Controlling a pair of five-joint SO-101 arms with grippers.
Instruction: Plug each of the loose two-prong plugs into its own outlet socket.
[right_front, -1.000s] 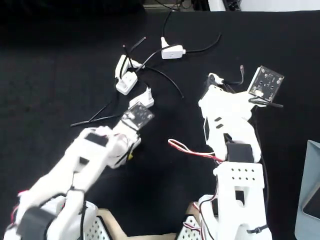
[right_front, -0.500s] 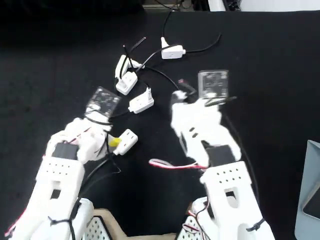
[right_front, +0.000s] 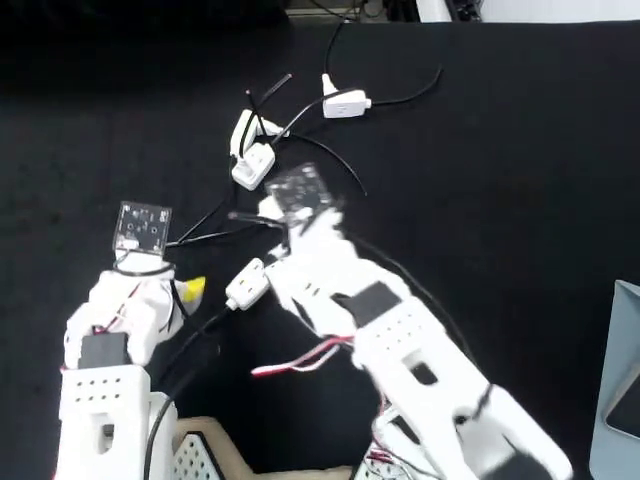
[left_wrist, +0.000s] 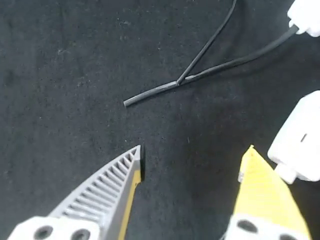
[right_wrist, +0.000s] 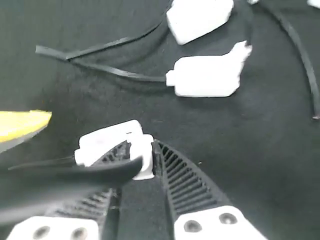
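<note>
White arm shells (right_front: 400, 330), red-and-white wires (right_front: 300, 358), left claw (left_wrist: 194, 148) yellow and ribbed grey

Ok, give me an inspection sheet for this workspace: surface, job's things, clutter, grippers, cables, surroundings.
surface: black cloth over the table.
job's things: six white pieces, namely a far piece, a pair beside it, a middle piece, a near piece by the arms and a plug held in the right gripper.
clutter: nothing seen.
grippers: left gripper open over bare cloth, holding nothing; right gripper at the near piece.
cables: black leads trail from the pieces and cross on the cloth.
surroundings: grey container at the right edge.
</note>
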